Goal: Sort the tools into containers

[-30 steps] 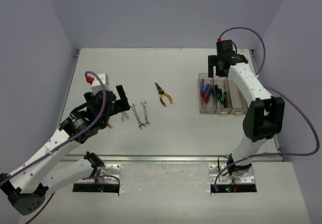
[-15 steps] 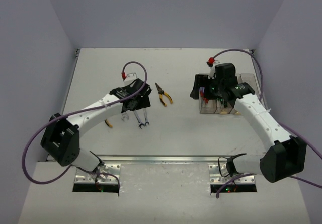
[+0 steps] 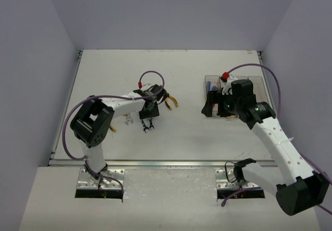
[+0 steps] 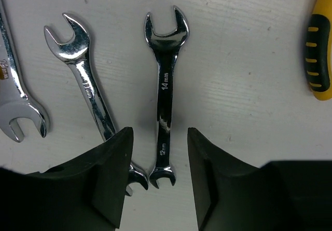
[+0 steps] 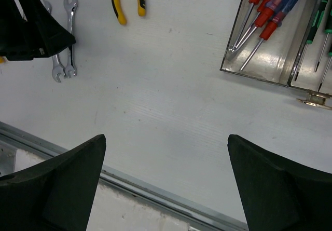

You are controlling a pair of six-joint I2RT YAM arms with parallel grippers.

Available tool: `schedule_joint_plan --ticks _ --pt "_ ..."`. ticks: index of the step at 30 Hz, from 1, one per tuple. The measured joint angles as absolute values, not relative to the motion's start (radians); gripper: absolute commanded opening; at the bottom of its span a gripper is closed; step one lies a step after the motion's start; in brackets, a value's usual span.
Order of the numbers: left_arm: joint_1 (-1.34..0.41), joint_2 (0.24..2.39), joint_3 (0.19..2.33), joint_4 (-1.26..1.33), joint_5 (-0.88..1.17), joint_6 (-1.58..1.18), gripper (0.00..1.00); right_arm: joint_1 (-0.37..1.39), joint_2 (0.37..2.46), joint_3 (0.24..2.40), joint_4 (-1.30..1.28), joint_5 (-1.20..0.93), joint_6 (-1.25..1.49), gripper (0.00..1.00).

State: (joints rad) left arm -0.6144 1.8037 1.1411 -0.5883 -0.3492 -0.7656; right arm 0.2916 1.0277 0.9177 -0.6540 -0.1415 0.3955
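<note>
Top view, left gripper: The left gripper (image 3: 148, 118) hangs low over the wrenches (image 3: 147, 126), left of centre on the table (image 3: 104, 75), and its body covers their upper halves.
Top view, pliers: The yellow-handled pliers (image 3: 170, 101) lie just beside that gripper on its right, partly masked by the wrist.
Top view, right gripper: The right gripper (image 3: 208, 108) hovers at the near left corner of the containers (image 3: 258, 83) (its arm hides most of the row).
Top view, hard to read: Neither gripper's opening can be judged from this height.
Left wrist, gripper: The fingers stand apart, straddling the lower shaft of the 14 mm wrench (image 4: 164, 85). Bare table shows on both sides of the shaft.
Left wrist, neighbours: A second wrench (image 4: 85, 80) lies slanted just beside it, its lower end slipping under one finger. A third wrench (image 4: 13, 96) is cut off at the picture's edge.
Left wrist, cut off: Only one yellow-and-black handle of the pliers shows, well apart at the far edge.
Right wrist, gripper: The fingers stand wide apart with nothing but table between them.
Right wrist, containers: The row sits upper right, well apart from the fingers. Blue-handled screwdrivers (image 5: 267, 15) fill the end bin and green-and-black screwdrivers (image 5: 316, 28) the next, both cropped by the frame.
Right wrist, tools: Wrenches and pliers lie upper left, the left gripper a dark shape over the wrenches.
</note>
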Motion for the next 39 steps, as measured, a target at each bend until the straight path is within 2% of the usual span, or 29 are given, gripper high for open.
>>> schedule_joint_plan --ticks 3,17,22,31,39 --pt "-0.614 1.832 1.148 -0.586 -0.336 -0.764 0.41 0.292 1.011 0.913 -0.664 -0.142 0.391 0.99" --pt "-0.602 1.883 1.172 -0.549 -0.295 -0.738 0.18 0.292 0.991 0.900 -0.663 -0.185 0.388 0.99" --pt "-0.596 1.884 1.172 -0.533 -0.282 -0.726 0.00 0.292 0.977 0.888 -0.656 -0.232 0.388 0.99" --pt "-0.587 1.864 1.132 -0.451 -0.232 -0.680 0.00 0.292 0.964 0.845 -0.561 -0.419 0.395 0.99" --pt "-0.583 1.761 1.005 -0.378 -0.162 -0.674 0.00 0.297 1.037 0.626 -0.244 -0.658 0.520 0.99"
